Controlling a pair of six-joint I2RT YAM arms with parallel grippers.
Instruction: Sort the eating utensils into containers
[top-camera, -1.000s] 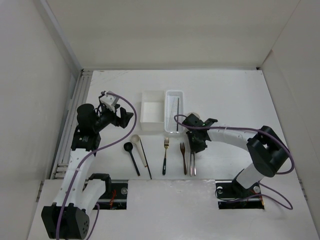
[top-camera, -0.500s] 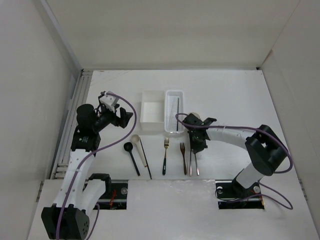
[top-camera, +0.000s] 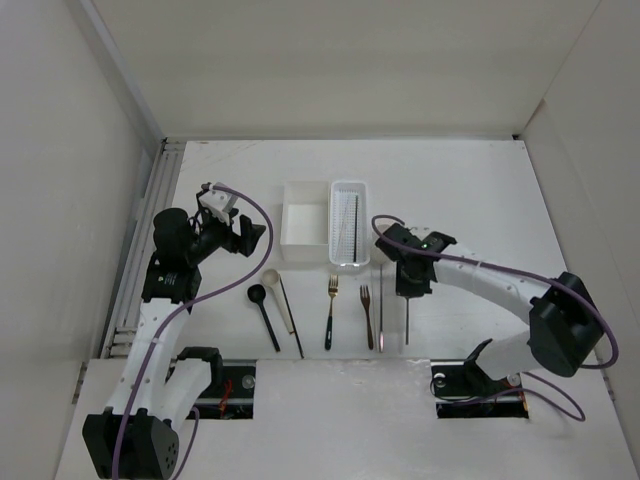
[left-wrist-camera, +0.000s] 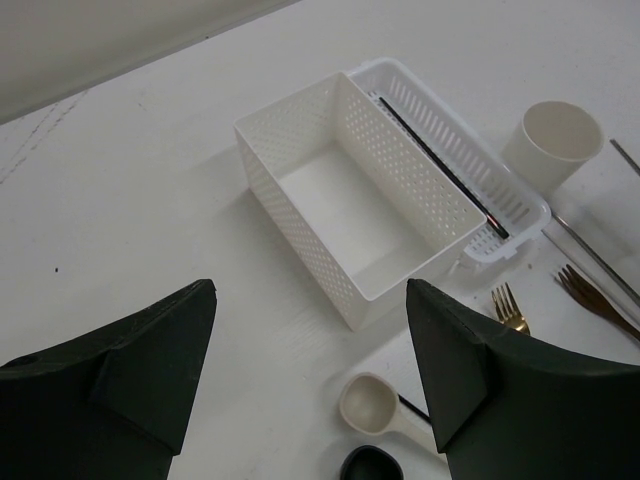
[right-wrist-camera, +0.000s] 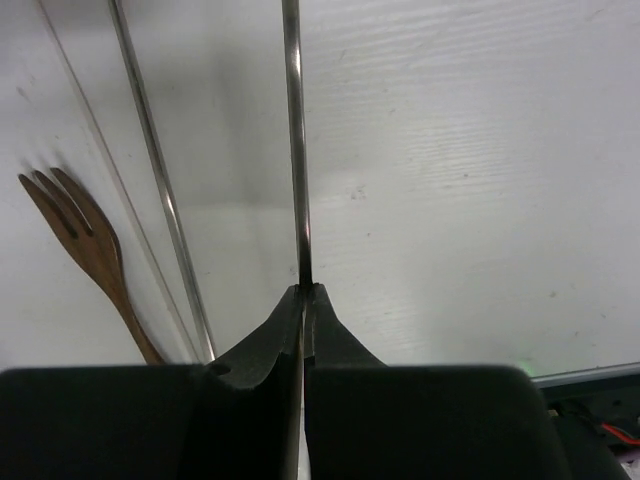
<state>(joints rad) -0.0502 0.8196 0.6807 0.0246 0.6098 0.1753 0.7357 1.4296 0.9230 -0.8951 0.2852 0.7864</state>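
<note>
The end effector (right-wrist-camera: 303, 298) pinches one metal chopstick (right-wrist-camera: 294, 150), beside a second chopstick (right-wrist-camera: 158, 170) and brown fork (right-wrist-camera: 85, 245).

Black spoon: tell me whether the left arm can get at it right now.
Probably yes. The left fingers hang open near the black spoon, which lies flat on the table with nothing over it; the beige spoon lies close beside it.

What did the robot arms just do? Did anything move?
The right gripper, shut on one metal chopstick, swung to its right and carried it away from the other chopstick, which stays beside the brown fork. The left gripper, black spoon, beige spoon, gold fork, box and basket have not moved.
</note>
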